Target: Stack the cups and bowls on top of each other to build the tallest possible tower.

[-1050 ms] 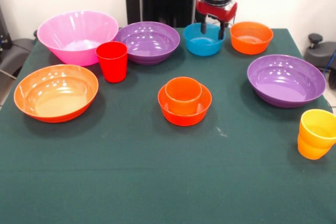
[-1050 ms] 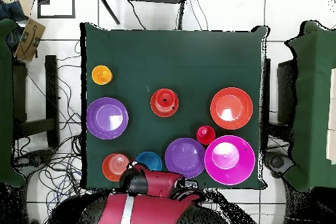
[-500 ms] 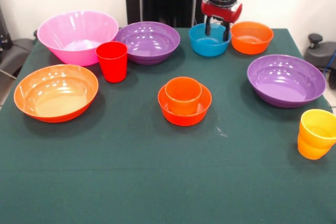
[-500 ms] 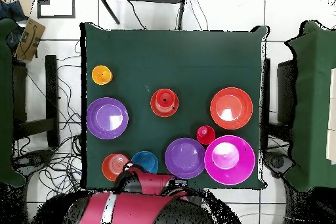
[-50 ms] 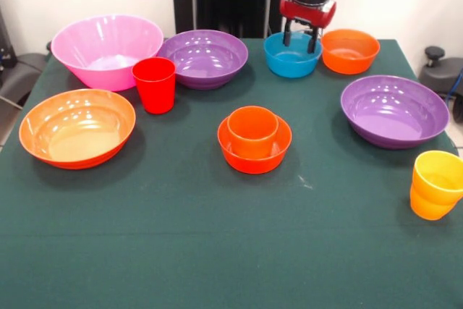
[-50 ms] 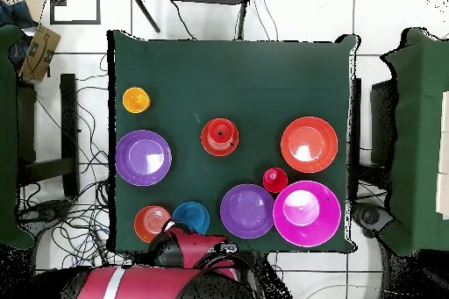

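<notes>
the end effector [image 5: 302, 36] sits at the top of the front view, right of centre, its two dark fingers [image 5: 287, 36] spread a little and reaching down into the blue bowl [image 5: 291, 56]. it isn't gripping the rim, both fingers are inside. the bowl touches the small orange bowl [image 5: 350, 51] to its right.

from overhead the fingers are hidden under the red arm [image 6: 188, 252] at the bottom of the frame; only the blue bowl [image 6: 190, 217] peeks out beside its orange neighbour. that view shows the spread across the green worktop [image 6: 263, 76] better.

below the end effector in the front view, mid-frame, an orange cup [image 5: 252, 131] stands inside another small orange bowl [image 5: 254, 152], well apart from it. a red cup [image 5: 154, 84] stands left of that, near a purple bowl [image 5: 205, 58], the pink bowl [image 5: 107, 50] and the large orange bowl [image 5: 77, 127]. a second purple bowl [image 5: 393, 111] lies at right, the yellow-orange cup [image 5: 435, 184] at the lower right edge.
</notes>
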`<act>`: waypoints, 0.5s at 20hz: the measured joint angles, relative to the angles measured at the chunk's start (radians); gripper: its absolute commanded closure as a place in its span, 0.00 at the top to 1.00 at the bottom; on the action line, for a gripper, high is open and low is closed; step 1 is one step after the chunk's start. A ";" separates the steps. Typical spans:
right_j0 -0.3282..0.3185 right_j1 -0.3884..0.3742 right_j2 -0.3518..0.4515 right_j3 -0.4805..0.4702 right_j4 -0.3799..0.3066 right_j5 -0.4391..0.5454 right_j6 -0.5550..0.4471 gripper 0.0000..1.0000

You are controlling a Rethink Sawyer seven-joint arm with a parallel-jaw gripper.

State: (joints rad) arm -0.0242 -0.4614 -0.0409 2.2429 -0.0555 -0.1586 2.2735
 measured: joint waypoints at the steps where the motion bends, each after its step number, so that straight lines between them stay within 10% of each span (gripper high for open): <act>1: 0.000 -0.002 -0.002 0.000 0.000 0.000 0.000 1.00; 10: -0.002 -0.048 -0.004 0.000 0.000 0.003 0.000 1.00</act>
State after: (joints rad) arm -0.0259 -0.5097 -0.0446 2.2431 -0.0552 -0.1552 2.2735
